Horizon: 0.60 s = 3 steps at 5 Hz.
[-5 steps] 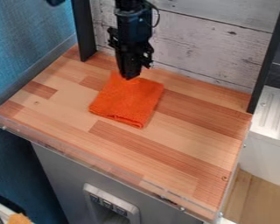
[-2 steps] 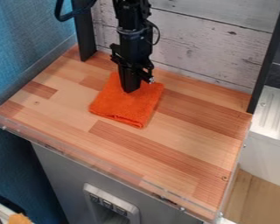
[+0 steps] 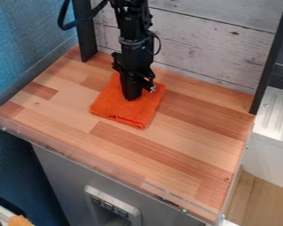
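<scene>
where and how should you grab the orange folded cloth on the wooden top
Probably by the middle of the orange folded cloth, coming from above with the black pincer closing on that spot. The cloth lies flat, so its sides offer little to grab, but the layers in the middle should bunch up.
</scene>
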Motion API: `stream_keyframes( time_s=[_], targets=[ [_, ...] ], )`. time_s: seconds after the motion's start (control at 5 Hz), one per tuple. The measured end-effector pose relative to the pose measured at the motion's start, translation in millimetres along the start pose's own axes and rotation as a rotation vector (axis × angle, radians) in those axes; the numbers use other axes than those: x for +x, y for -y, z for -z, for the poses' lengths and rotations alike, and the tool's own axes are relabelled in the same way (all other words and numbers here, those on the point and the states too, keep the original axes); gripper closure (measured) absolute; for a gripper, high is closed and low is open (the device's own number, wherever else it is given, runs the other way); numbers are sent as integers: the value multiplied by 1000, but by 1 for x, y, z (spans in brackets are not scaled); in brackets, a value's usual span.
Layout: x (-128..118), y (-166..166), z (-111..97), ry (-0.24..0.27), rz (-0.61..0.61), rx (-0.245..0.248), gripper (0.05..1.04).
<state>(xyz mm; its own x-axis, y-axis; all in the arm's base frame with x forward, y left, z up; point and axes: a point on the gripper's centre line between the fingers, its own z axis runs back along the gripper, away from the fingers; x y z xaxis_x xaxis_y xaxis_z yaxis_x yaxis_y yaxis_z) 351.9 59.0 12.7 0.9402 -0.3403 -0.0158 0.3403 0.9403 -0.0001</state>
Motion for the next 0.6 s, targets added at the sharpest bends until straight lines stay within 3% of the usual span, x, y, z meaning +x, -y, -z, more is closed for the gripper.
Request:
stream_keyframes(
  time_s=[0.6],
  targets=[
    [-12, 32, 5, 11, -163, 30, 1020]
  ],
)
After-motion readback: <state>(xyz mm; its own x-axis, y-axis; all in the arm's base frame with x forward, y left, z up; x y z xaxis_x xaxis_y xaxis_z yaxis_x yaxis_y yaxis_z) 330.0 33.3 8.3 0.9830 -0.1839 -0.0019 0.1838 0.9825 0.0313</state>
